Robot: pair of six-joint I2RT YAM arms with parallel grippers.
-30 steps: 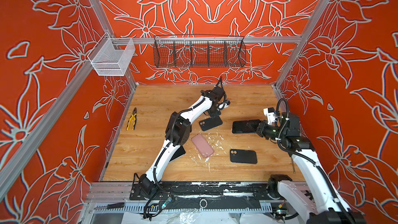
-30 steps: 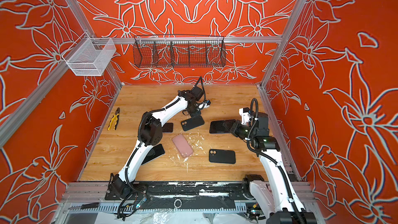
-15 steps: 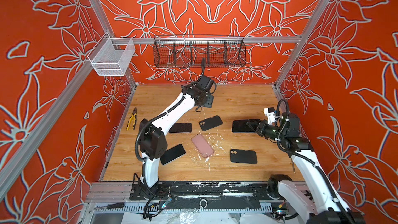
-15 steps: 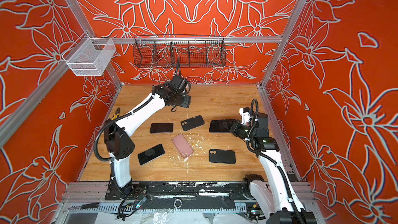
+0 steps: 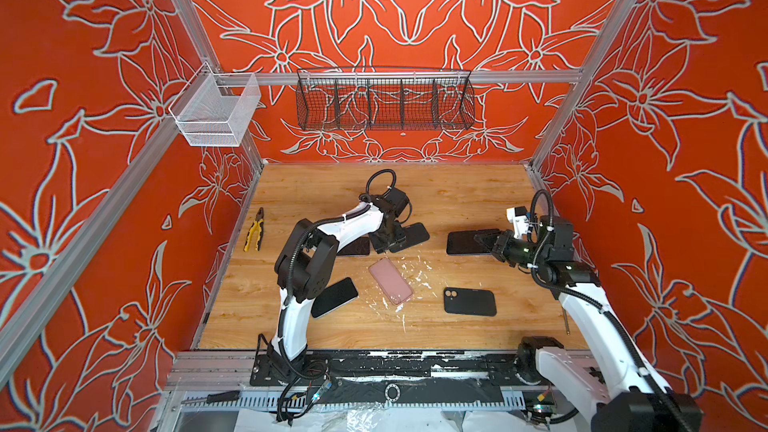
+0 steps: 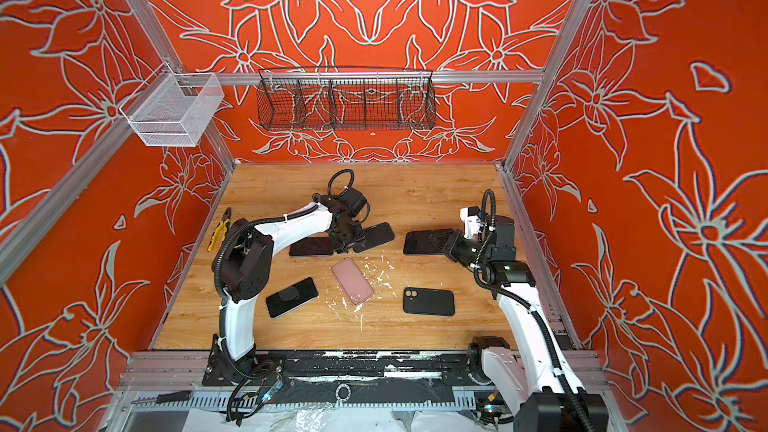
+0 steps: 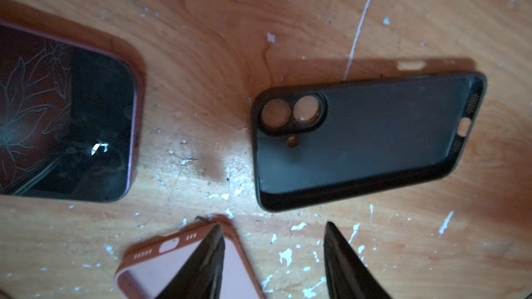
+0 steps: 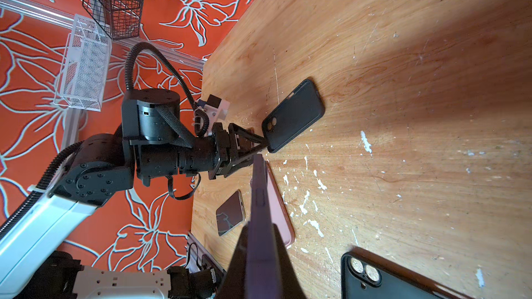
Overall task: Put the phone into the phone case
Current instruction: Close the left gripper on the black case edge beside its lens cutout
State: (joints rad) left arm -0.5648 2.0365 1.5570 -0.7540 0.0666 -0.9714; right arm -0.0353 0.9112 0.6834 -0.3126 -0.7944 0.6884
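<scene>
1. Left tool [image 5: 384, 245]: low over desk [image 5: 457, 184] ctr, jaws apart w/ nothing btwn; fingers [image 7: 201, 268] just short of black case [image 7: 368, 139].
2. Hollow side of black case up, empty, flat on desk.
3. Right tool [image 5: 484, 241]: clamped on phone [image 5: 467, 241], broad face up, right of black case & apart from it.
4. Pink case [image 5: 390, 280] just on near side of black case, flat on desk.
5. 2nd case [image 5: 469, 302], also black, near right; 2 spare phones [image 5: 334, 297] left of ctr, both partly hidden by arm; pliers [image 5: 254, 234] far left by wall.
</scene>
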